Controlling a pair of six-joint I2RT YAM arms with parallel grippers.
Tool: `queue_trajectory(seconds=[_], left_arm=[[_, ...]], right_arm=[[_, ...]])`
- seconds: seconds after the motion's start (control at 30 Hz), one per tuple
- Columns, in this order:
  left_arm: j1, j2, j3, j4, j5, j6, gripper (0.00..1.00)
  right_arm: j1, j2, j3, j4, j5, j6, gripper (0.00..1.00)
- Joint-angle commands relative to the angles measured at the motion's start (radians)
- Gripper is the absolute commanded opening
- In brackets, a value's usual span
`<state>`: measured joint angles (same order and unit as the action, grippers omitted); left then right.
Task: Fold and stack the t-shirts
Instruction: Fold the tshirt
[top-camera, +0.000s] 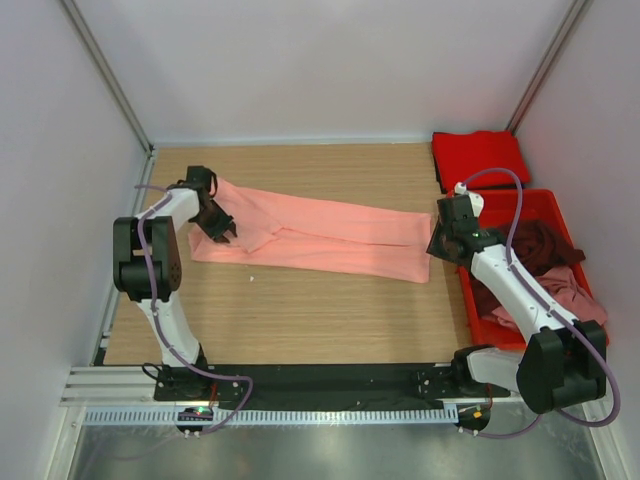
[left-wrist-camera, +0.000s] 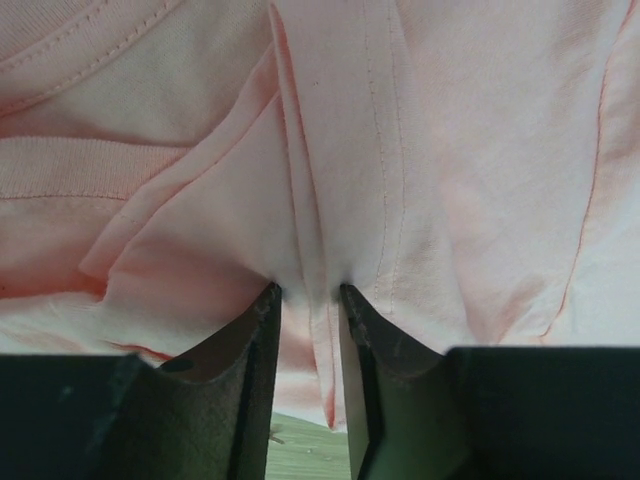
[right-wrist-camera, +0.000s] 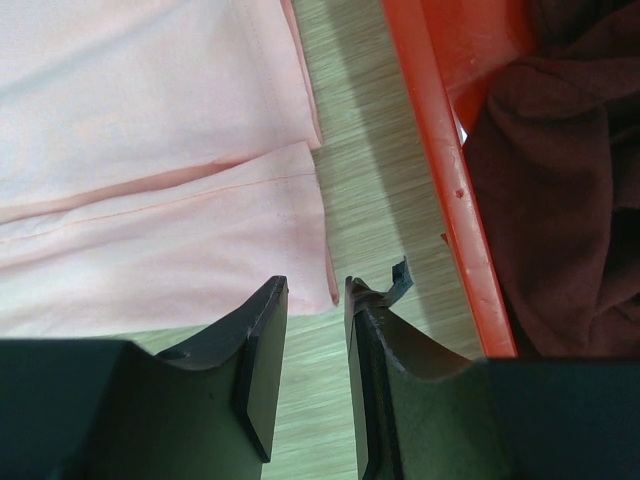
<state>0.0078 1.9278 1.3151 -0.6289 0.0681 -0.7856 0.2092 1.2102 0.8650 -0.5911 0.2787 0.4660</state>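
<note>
A salmon-pink t-shirt (top-camera: 320, 235) lies folded into a long band across the table. My left gripper (top-camera: 222, 230) sits at its left end, by the collar. In the left wrist view its fingers press into the cloth (left-wrist-camera: 430, 150), and the left gripper (left-wrist-camera: 307, 290) stands narrowly open round a hanging fold, with a gap on each side. My right gripper (top-camera: 443, 245) is at the band's right end. It (right-wrist-camera: 317, 285) is open, the shirt's corner (right-wrist-camera: 200, 200) well below its tips. A bright red t-shirt (top-camera: 478, 157) lies folded at the back right.
A red plastic bin (top-camera: 540, 195) stands at the right edge, right beside my right arm, its wall (right-wrist-camera: 440, 180) close to the right fingers. A dark maroon shirt (top-camera: 540, 245) (right-wrist-camera: 560, 170) and a dusty pink one (top-camera: 560, 300) lie crumpled inside. White walls enclose the table.
</note>
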Motion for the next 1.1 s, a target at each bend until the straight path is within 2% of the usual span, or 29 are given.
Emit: queue_trajectory(seconds=[0.0,0.2,0.3,0.47,0.57,1.07], left_arm=[[0.001,0.011,0.041,0.014,-0.014,-0.009,0.33],[0.001,-0.033,0.045,-0.011,-0.034,-0.012,0.33],[-0.045,-0.059,0.067,-0.054,-0.06,-0.007,0.34],[-0.057,-0.09,0.056,-0.048,-0.06,-0.017,0.33],[-0.066,-0.082,0.058,-0.051,-0.099,-0.01,0.32],[-0.066,-0.017,0.022,-0.003,-0.11,-0.024,0.31]], right_arm=[[0.001,-0.029,0.005,0.022,0.024,-0.01,0.36],[0.001,-0.024,0.005,0.025,0.022,-0.01,0.37],[0.001,-0.021,0.002,0.028,0.019,-0.012,0.36],[0.001,-0.012,0.008,0.033,0.014,-0.009,0.37],[0.001,-0.008,0.009,0.031,0.01,-0.009,0.37],[-0.001,-0.017,0.006,0.03,0.017,-0.01,0.37]])
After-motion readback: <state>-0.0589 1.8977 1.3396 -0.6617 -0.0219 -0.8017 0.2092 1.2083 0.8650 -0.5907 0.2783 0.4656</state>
